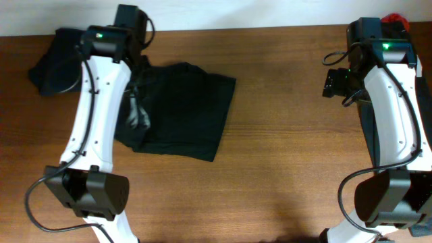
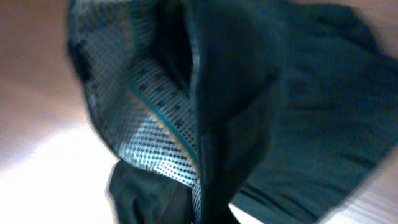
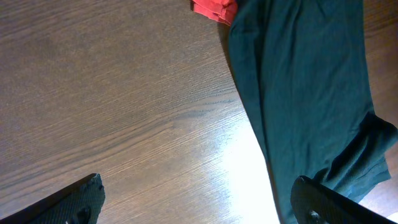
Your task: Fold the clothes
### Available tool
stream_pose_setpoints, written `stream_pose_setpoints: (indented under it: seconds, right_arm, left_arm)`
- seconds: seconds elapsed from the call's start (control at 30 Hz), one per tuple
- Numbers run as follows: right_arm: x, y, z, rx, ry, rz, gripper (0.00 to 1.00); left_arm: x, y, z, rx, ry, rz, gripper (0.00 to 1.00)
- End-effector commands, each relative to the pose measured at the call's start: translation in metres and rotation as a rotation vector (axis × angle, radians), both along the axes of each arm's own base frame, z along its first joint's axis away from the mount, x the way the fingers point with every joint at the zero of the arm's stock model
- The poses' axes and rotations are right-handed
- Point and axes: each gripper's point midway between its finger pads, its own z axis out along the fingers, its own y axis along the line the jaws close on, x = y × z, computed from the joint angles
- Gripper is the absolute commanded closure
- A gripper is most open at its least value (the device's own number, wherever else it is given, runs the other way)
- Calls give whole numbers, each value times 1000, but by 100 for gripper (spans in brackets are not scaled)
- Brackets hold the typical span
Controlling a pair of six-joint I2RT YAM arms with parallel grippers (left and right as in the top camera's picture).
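Note:
A black garment point(image 1: 185, 111) lies partly folded on the table left of centre. My left gripper point(image 1: 138, 113) is holding up its left part, with the cloth bunched around it. In the left wrist view the black fabric point(image 2: 298, 106) and its pale dotted mesh inner edge point(image 2: 158, 118) fill much of the frame and hide the fingers; a fold runs up from where the jaws are. My right gripper point(image 3: 198, 186) is open and empty above bare wood, just left of a dark garment point(image 3: 305, 87) with a red part point(image 3: 214, 7). It also shows in the overhead view point(image 1: 335, 81).
Another dark garment point(image 1: 54, 59) lies folded at the far left corner. The garment on the right sits at the table's right edge, under my right arm, with its red part point(image 1: 395, 18) at the back. The wooden table point(image 1: 290, 148) is bare between the black garment and my right arm.

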Motion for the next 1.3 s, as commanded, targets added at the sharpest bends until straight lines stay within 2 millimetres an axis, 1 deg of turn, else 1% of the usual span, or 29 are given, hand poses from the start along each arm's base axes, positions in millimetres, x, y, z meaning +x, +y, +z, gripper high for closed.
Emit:
stream_pose_setpoints:
  seconds: [0.0,0.07,0.1,0.2,0.27,0.33,0.37,0.4,0.47,0.5,0.63,0.67,0.7,0.73,0.8,0.83,0.9,0.93,0.97,1.03,1.07,1.1,1.17,1.2,1.23,1.27]
  right_arm:
    - [1,-5,7,-20,-16,-10,1]
    - [1,-5,7,-20,-16,-10,1]
    - [1,-5,7,-20,-16,-10,1]
    - [1,-5,7,-20,-16,-10,1]
    - [1,-5,7,-20,-16,-10,1]
    - [1,-5,7,-20,-16,-10,1]
    - [1,-5,7,-20,-16,-10,1]
    - [1,-5,7,-20,-16,-10,1]
    - [1,-5,7,-20,-16,-10,1]
    - [1,-5,7,-20,-16,-10,1]
    - [1,-5,7,-20,-16,-10,1]
    - [1,-5,7,-19,-16,-10,1]
    - [1,-5,7,-19,-16,-10,1]
    - [1,-5,7,-20,-16,-10,1]
    - [1,-5,7,-20,-16,-10,1]
    - [1,-5,7,-20,-16,-10,1]
    - [1,-5,7,-20,-16,-10,1]
    - [1,-5,7,-20,-16,-10,1]
    - [1,-5,7,-20,-16,-10,1]
    - [1,-5,7,-20,-16,-10,1]
    - [1,-5,7,-20,-16,-10,1]
    - [1,-5,7,-20,-16,-10,1]
    - [1,-5,7,-20,-16,-10,1]
    - [1,-5,7,-19,-16,-10,1]
    - [1,-5,7,-20,-16,-10,1]
    - [1,-5,7,-20,-16,-10,1]
  left_arm:
    - [8,-62,10,-87,-70,-184,99]
    - [16,-88,2,-80,-82,-268,99]
    - [18,-104,-11,-75,-62,-307,99]
    - [17,-129,-48,-57,20,-357,99]
    - [13,-148,-82,-49,98,-396,99]
    - [8,-167,-103,-69,145,-430,99]
    - [5,-179,-110,-88,152,-453,99]
    - [4,-189,-112,-95,148,-477,99]
    - [-1,-200,-118,-90,159,-504,98]
    - [-6,-207,-123,-85,174,-518,93]
    - [-17,-219,-127,-76,194,-550,92]
    - [-21,-220,-127,-75,206,-555,84]
    - [-25,-222,-128,-83,217,-562,69]
    - [-30,-225,-128,-107,238,-567,58]
    - [-41,-233,-126,-159,278,-656,57]
    - [-41,-230,-121,-149,280,-653,57]
    - [-32,-223,-110,-142,253,-635,56]
    - [-25,-218,-108,-146,237,-621,53]
    - [-19,-213,-108,-149,228,-607,53]
    - [-9,-202,-114,-159,229,-568,54]
    - [-10,-201,-118,-162,243,-564,60]
    - [-12,-200,-126,-158,267,-561,61]
    - [-17,-201,-146,-145,321,-560,69]
    - [-21,-200,-164,-133,371,-556,80]
    - [-25,-198,-174,-129,406,-551,87]
    - [-33,-197,-185,-132,457,-545,91]
